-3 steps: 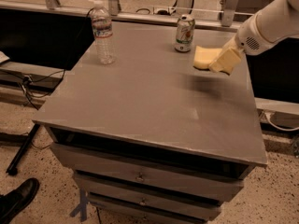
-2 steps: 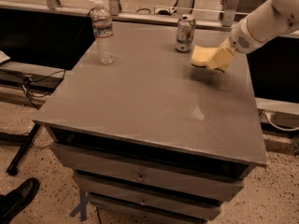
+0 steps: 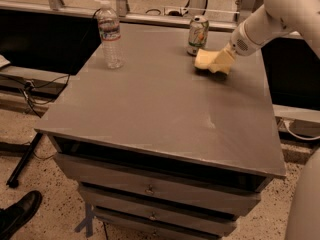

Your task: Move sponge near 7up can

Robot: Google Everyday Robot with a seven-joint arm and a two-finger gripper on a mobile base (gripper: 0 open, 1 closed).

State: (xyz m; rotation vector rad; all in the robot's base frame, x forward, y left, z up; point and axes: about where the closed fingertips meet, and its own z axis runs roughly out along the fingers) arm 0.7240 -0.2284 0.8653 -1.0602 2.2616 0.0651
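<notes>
The 7up can [image 3: 198,35] stands upright at the back of the grey table [image 3: 150,109], right of centre. The pale yellow sponge [image 3: 203,59] lies low at the table surface just in front of and right of the can, close to it. My cream-coloured gripper [image 3: 218,62] comes in from the right on the white arm [image 3: 280,11] and is on the sponge's right side, starting to open. Whether the sponge rests on the table I cannot tell.
A clear plastic water bottle [image 3: 110,35] stands at the back left of the table. Drawers [image 3: 150,189] sit below the tabletop. A black shoe [image 3: 17,216] is on the floor at lower left. Cables and a rail run behind the table.
My gripper has carried the sponge left and down, from above the table's right side to a spot close beside the 7up can.
</notes>
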